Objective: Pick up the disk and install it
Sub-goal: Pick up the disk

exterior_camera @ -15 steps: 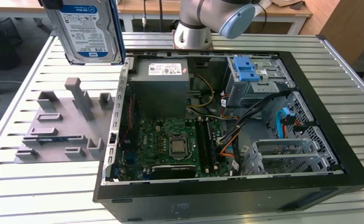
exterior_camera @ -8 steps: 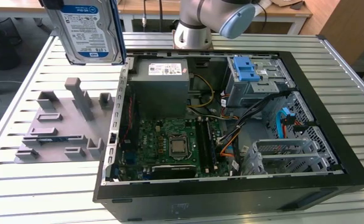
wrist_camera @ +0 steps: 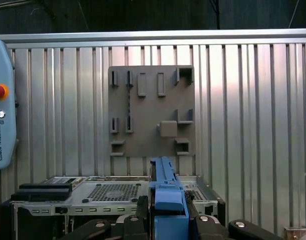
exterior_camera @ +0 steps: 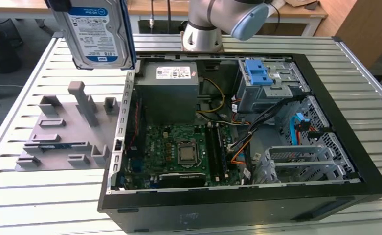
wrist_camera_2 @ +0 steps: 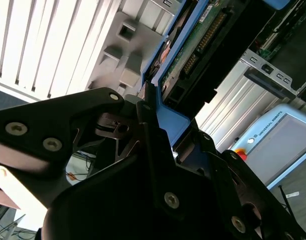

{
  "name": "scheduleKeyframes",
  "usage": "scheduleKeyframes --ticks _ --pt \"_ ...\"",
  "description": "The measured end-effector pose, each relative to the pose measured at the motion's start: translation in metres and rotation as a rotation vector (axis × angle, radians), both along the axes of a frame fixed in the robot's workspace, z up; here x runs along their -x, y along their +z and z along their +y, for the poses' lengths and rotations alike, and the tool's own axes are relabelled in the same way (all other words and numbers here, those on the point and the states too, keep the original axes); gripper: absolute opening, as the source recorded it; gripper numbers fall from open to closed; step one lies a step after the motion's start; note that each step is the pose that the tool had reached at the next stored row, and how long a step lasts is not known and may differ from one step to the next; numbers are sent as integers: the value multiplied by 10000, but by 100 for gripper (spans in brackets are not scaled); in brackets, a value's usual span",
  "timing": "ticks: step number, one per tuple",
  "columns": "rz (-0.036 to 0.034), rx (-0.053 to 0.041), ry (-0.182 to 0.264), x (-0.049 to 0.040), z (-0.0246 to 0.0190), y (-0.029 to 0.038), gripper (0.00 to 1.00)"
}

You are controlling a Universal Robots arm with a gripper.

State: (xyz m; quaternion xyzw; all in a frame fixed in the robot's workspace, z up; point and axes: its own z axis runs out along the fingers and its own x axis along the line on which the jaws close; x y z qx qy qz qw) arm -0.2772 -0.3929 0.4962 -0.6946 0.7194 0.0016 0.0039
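While the fingers point(wrist_camera_2: 152, 150) pinch its blue-railed edges, the disk point(exterior_camera: 99, 34) aloft, clear of the open case point(exterior_camera: 230, 213).

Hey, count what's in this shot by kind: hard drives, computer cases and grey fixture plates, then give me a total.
Silver-metal hard drive with blue-and-white label: 1
Open black computer tower case: 1
Grey plastic fixture plate with upright pegs: 1
Total: 3
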Motion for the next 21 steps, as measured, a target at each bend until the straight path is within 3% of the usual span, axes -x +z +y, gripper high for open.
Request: scheduleKeyframes --ticks 21 --pt "1 -1 0 -263 -168 0 36"
